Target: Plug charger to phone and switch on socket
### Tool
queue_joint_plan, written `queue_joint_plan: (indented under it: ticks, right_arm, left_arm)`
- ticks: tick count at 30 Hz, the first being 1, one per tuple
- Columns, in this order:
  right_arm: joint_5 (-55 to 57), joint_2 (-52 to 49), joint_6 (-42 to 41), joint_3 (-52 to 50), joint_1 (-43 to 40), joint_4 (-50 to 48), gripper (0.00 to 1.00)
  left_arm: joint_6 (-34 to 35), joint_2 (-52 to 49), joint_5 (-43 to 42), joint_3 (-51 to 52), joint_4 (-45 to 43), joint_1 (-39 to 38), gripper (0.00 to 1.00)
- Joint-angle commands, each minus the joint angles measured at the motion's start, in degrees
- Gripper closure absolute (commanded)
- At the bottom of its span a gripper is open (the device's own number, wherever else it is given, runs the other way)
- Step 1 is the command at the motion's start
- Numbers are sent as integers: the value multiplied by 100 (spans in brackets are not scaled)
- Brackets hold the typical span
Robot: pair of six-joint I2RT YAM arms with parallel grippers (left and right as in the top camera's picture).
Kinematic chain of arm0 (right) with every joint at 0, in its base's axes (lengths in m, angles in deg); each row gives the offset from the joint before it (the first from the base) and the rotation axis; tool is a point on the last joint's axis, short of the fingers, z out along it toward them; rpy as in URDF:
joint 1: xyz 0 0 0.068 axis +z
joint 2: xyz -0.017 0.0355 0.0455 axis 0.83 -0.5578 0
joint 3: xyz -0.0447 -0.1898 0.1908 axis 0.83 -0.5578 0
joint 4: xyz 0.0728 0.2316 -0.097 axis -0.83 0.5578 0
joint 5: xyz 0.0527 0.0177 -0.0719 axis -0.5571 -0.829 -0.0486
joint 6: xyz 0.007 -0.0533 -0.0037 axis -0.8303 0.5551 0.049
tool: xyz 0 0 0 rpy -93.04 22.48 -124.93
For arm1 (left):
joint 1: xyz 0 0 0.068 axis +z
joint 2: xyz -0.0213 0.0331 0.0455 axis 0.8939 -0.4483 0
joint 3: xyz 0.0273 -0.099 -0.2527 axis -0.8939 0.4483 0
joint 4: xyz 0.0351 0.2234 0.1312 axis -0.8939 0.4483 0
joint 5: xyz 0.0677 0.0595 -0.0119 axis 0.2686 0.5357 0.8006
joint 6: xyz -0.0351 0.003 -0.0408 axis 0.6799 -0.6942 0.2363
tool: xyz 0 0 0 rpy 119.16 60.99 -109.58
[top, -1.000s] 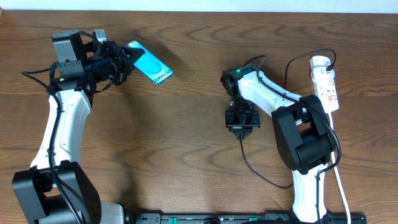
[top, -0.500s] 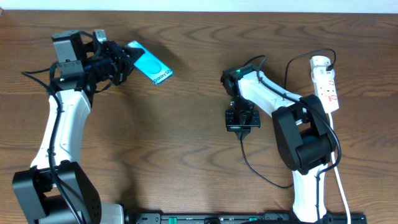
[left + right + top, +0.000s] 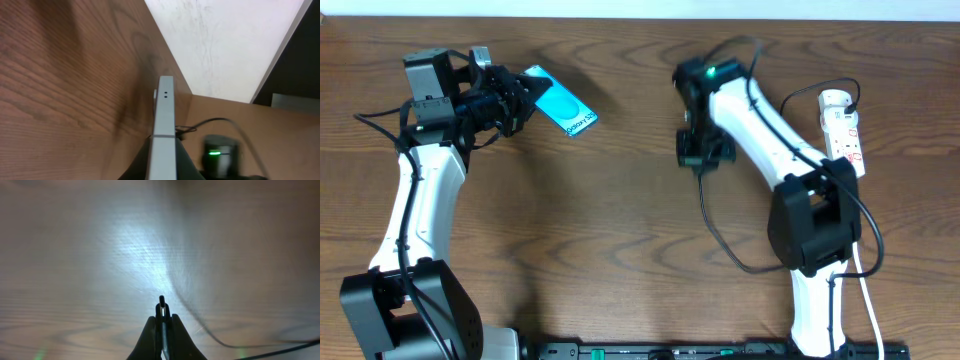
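Observation:
The phone (image 3: 563,107), teal screen with a white "Galaxy S25" band, is held off the table at the upper left, my left gripper (image 3: 523,98) shut on its near end. In the left wrist view the phone (image 3: 164,115) shows edge-on, running up from between the fingers. My right gripper (image 3: 699,160) sits lifted near the table's middle, shut on the charger plug (image 3: 161,309), whose tip pokes out past the fingertips. The charger cable (image 3: 718,235) trails down from it and loops right. The white socket (image 3: 844,132) lies at the far right, apart from both grippers.
The right arm's white links (image 3: 770,130) span between the gripper and the socket. The socket's white cord (image 3: 868,290) runs down the right side. A black rail (image 3: 650,351) lines the table's front edge. A white wall (image 3: 225,45) borders the far edge.
My right gripper has risen and swung toward the far side of the table with the charger plug, pulling the cable along. The left arm and phone have not moved.

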Motion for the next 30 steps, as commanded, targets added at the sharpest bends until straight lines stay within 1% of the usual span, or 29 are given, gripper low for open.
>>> queue_joint_plan:
  ticks: [1,3,5,6,8,10,14,16,18,23,24,25,26,27,30]
  right_arm:
    - [140,7,212,1008,-153,138,99]
    - [94,7,380,1523,-199,181,99]
    - [-450,7,946,2181,-232,199,99]
    - [-608,7,1038,2293,-240,208,99]
    - [-1635,7,1510,2712,-299,221,99]
    - [-2671,7,1853,2863,-369,223,99]
    - [-4640,4,2573,2879,-487,332,99]
    - [-5311,4,2946,2879,-516,518,99]
    - [-5670,4,3307,2879,-520,785,99]
    - [-6046,4,4332,2874,-509,1591,99]
    - [-6059,4,4323,2848,-498,1589,99]
    - [-6061,4,4330,2848,-476,1589,99]
    - [-6105,4,4415,2848,-455,1589,99]
    - [-6140,4,4450,2848,-444,1589,99]
    - [-6210,4,4507,2846,-433,1561,99]
  left_arm:
    - [-162,22,-9,-42,-20,0,93]
    - [-162,22,22,-42,-20,0,93]
    - [-166,22,31,-42,-22,7,93]
    - [-181,22,31,-42,-24,7,93]
    - [-232,22,31,-42,-24,15,93]
    - [-271,22,28,-42,-22,15,93]
    - [-271,22,20,-42,-22,15,93]
    - [-273,22,2,-42,-24,15,93]
    - [-341,22,-31,-42,-31,15,93]
    - [-485,20,-280,-42,-164,26,93]
    - [-483,20,-448,-42,-304,48,93]
    - [-446,20,-826,-42,-647,116,93]
    - [-249,20,-1209,-42,-1001,219,93]
    - [-68,20,-1408,-42,-1226,295,93]
    - [448,20,-1784,-42,-1816,522,93]
